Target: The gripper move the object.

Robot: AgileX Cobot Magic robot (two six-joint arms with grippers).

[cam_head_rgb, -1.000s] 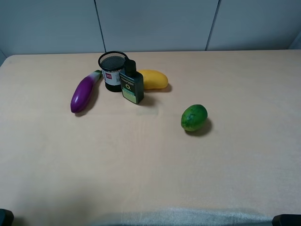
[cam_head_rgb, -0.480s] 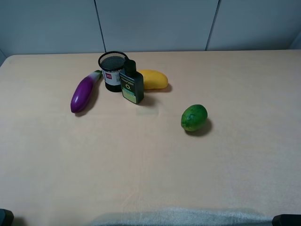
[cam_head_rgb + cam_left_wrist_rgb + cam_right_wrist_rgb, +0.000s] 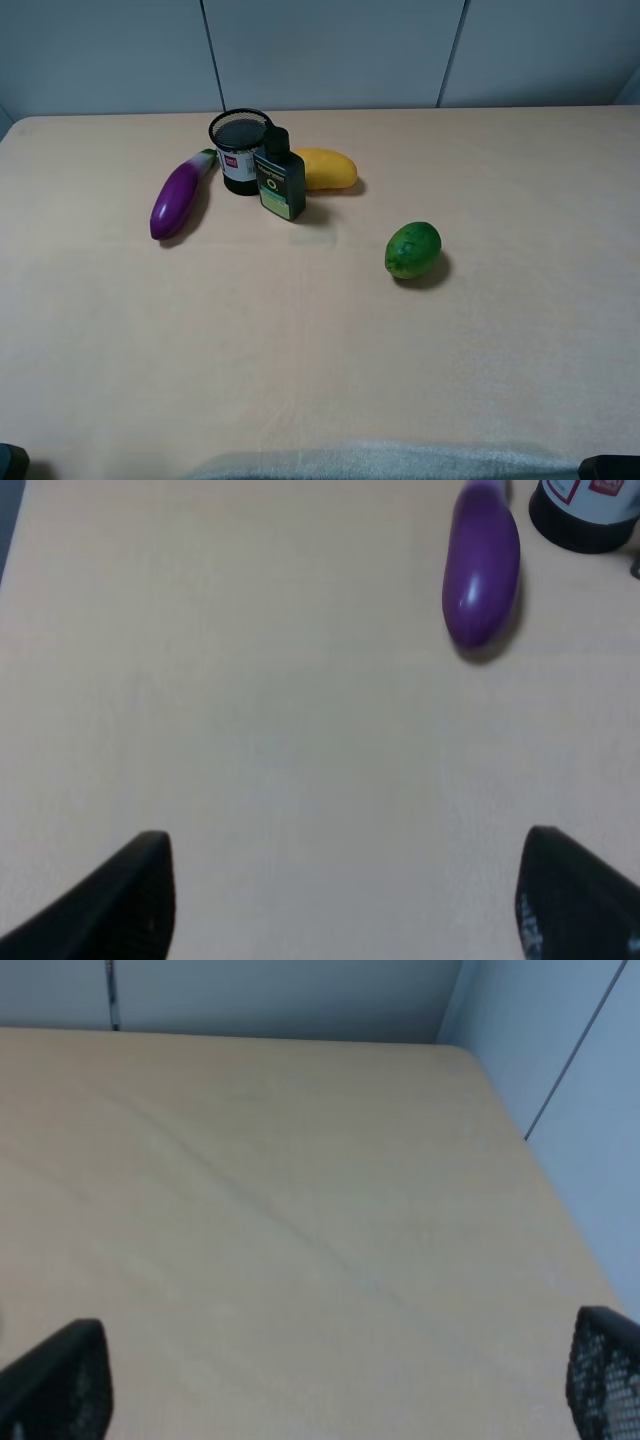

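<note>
The purple eggplant (image 3: 178,196) lies on the tan table (image 3: 300,340) at the back left, its green stem pointing at a black mesh cup. It also shows in the left wrist view (image 3: 482,565), well ahead of my left gripper (image 3: 350,900). That gripper is open and empty, its two black fingertips (image 3: 120,900) wide apart over bare table. My right gripper (image 3: 335,1380) is open and empty too, over bare table near the table's right edge, with none of the objects in its view.
A black mesh cup (image 3: 240,150), a dark green bottle (image 3: 279,178) and a yellow mango-like fruit (image 3: 325,168) stand close together right of the eggplant. A round green fruit (image 3: 413,249) lies near the middle. A grey wall (image 3: 320,50) runs behind the table.
</note>
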